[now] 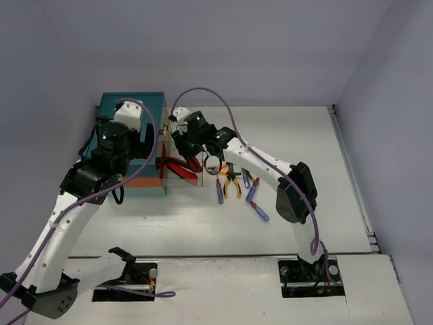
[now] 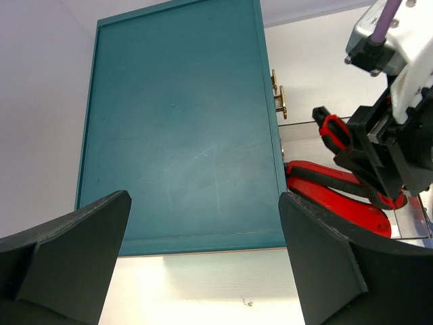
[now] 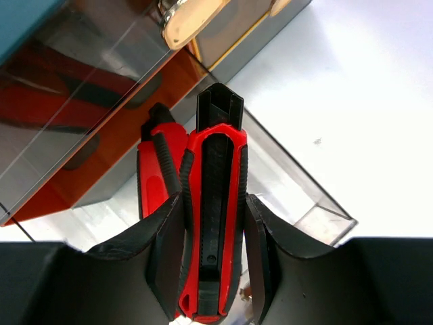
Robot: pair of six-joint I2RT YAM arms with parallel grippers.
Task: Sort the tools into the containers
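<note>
A red-and-black cutter (image 3: 215,223) sits upright between the fingers of the right gripper (image 3: 214,203), which is clamped on its handle from both sides. The tool hangs over the clear-walled drawer (image 3: 318,203) pulled out from the right face of the teal chest (image 1: 128,108). More red cutters (image 1: 179,166) already lie inside that drawer, one of them just beside the held tool in the right wrist view. Brass knobs (image 2: 279,95) show on the chest's front edge above the open drawer.

The left gripper (image 2: 204,200) hovers over the chest's flat top with its jaws spread wide apart and nothing between them.

Out on the white table (image 1: 304,135), just right of the drawer, the unsorted tools lie in a loose cluster under the right arm: orange-handled pliers (image 1: 232,184) in the middle and blue-handled screwdrivers (image 1: 220,191) on either side, one further out toward the arm's elbow. They are near each other — whether any touch I cannot tell from above.
</note>
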